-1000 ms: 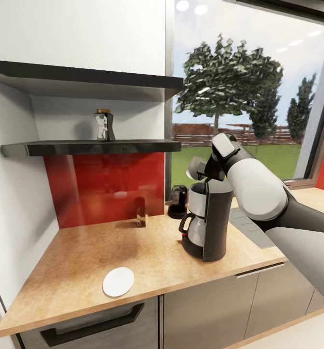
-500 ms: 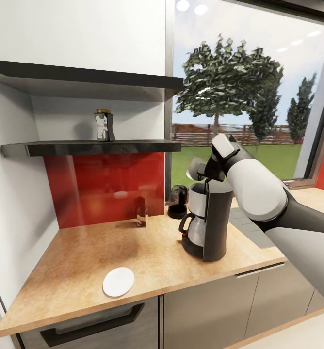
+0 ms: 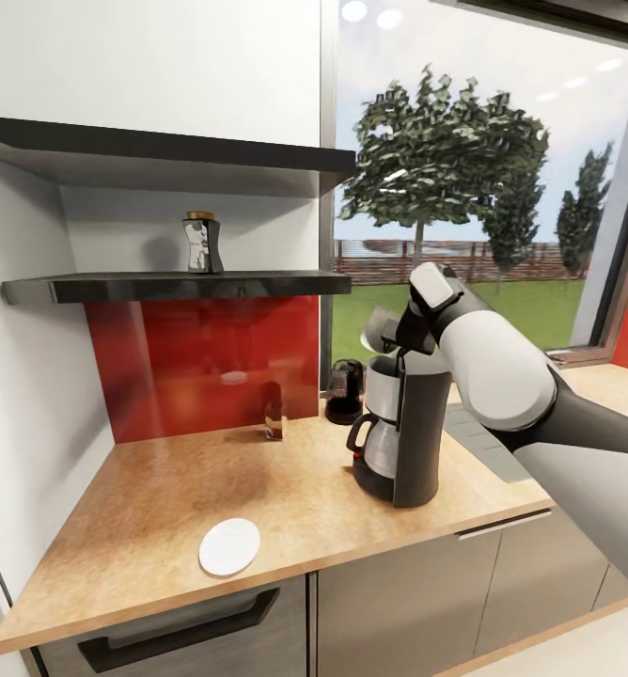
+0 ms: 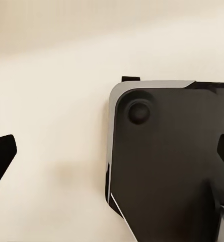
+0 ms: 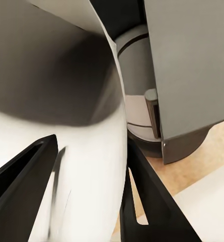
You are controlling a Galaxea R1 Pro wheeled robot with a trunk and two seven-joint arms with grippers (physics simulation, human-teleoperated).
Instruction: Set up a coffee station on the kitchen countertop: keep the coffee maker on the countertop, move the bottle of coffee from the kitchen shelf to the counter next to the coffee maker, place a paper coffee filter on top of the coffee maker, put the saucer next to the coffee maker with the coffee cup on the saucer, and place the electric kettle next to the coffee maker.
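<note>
- Countertop (image 3: 164, 508) of light wood runs beneath a red backsplash (image 3: 201, 367), with a big window (image 3: 483, 169) beyond it showing trees and grass.
- 2 dark shelves are fixed to the wall; the lower shelf (image 3: 173, 285) carries the bottle of coffee (image 3: 201, 243), standing upright, well apart from the counter below.
- Right arm (image 3: 502, 367), white and grey, reaches in over the counter toward the top of the coffee maker (image 3: 403, 428).
- That coffee maker stands upright on the counter near its front edge, glass carafe in place.
- Right gripper (image 5: 91, 176) has its 2 dark fingers (image 5: 142, 196) spread either side of a pale curved sheet, the paper coffee filter (image 5: 86, 166); in the head view the filter (image 3: 378, 324) sits just above the maker's top. Whether the fingers press on it I cannot tell.
- Electric kettle (image 3: 344, 390) stands behind the coffee maker by the window.
- Small glass (image 3: 274, 414) stands at the foot of the backsplash.
- Saucer (image 3: 228, 546), white, lies flat near the counter's front edge, well apart from the coffee maker.
- Left gripper (image 4: 112, 156) hangs over a pale floor and the dark robot base (image 4: 167, 161), its 2 finger tips wide apart.
</note>
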